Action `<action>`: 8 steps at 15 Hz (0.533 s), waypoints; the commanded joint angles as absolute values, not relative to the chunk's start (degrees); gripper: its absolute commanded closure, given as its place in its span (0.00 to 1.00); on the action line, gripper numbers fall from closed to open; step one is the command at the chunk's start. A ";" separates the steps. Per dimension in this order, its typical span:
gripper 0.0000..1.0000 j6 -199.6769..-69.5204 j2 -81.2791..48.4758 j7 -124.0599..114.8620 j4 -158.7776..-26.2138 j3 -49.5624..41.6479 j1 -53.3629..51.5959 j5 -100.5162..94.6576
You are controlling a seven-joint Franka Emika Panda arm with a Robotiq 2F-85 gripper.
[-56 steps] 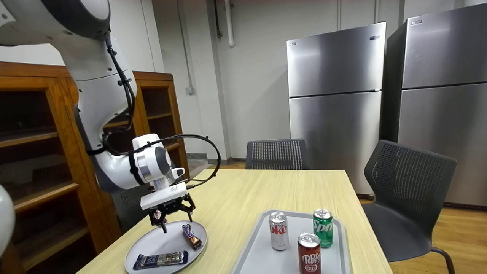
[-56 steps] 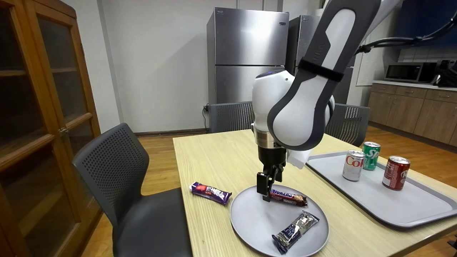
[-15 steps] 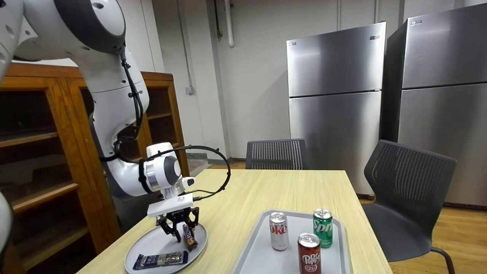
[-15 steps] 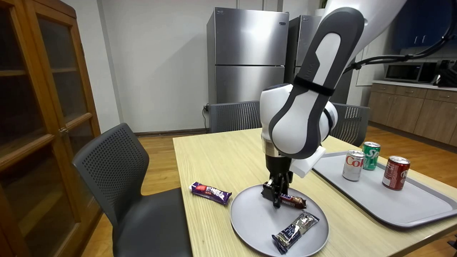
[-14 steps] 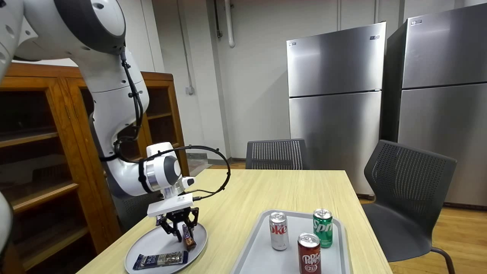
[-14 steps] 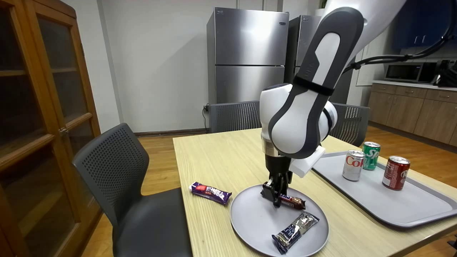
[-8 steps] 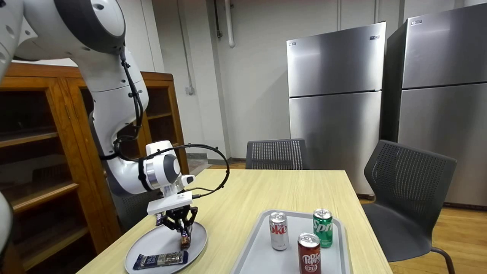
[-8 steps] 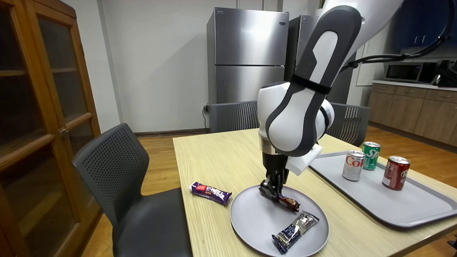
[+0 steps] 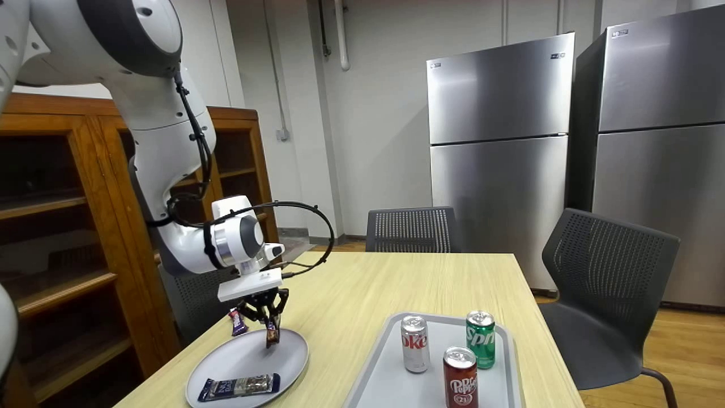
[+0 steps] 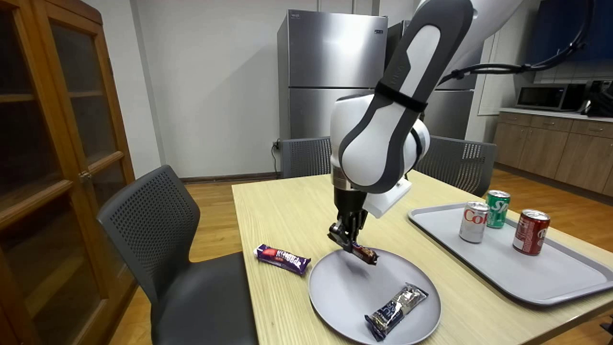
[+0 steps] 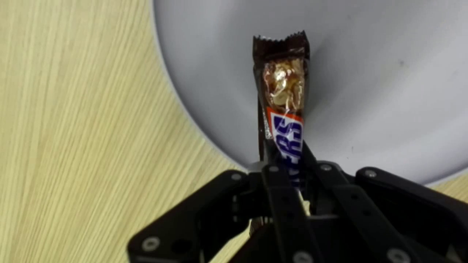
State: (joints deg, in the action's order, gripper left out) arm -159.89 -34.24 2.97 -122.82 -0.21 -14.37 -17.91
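My gripper (image 10: 348, 245) is shut on a Snickers bar (image 11: 284, 87), gripping it nearer one end. The bar's brown end juts out past the fingertips toward the top of the wrist view. In an exterior view the held bar (image 10: 366, 254) hangs tilted a little above the grey plate (image 10: 335, 302). A dark nut bar (image 10: 396, 310) lies on that plate, nearer the camera. Beside the plate, on the table, rests a purple-wrapped bar (image 10: 282, 259). It also shows behind the gripper in an exterior view, as a small purple bar (image 9: 238, 322). The jaws hide part of the Snickers wrapper.
A grey tray (image 10: 550, 282) holds a Diet Coke can (image 10: 474, 222), a Sprite can (image 10: 498, 209) and a Dr Pepper can (image 10: 531, 232). Dark chairs (image 10: 158, 235) stand around the wooden table (image 9: 362, 294). A wooden cabinet (image 9: 102, 226) is behind the arm.
The jaws have closed on the Snickers bar. It has turned and risen off the plate with the gripper, shifting toward the purple bar's side. The other bars and cans stay put.
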 commanded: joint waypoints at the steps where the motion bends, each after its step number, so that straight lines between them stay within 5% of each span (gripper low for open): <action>1: 0.97 -157.18 -34.20 3.16 -118.92 0.84 -15.21 -17.73; 8: 0.97 -155.49 -38.65 3.59 -110.07 2.92 -16.53 -17.22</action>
State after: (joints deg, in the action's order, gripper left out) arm -158.37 -35.98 3.01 -115.25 1.99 -16.07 -17.91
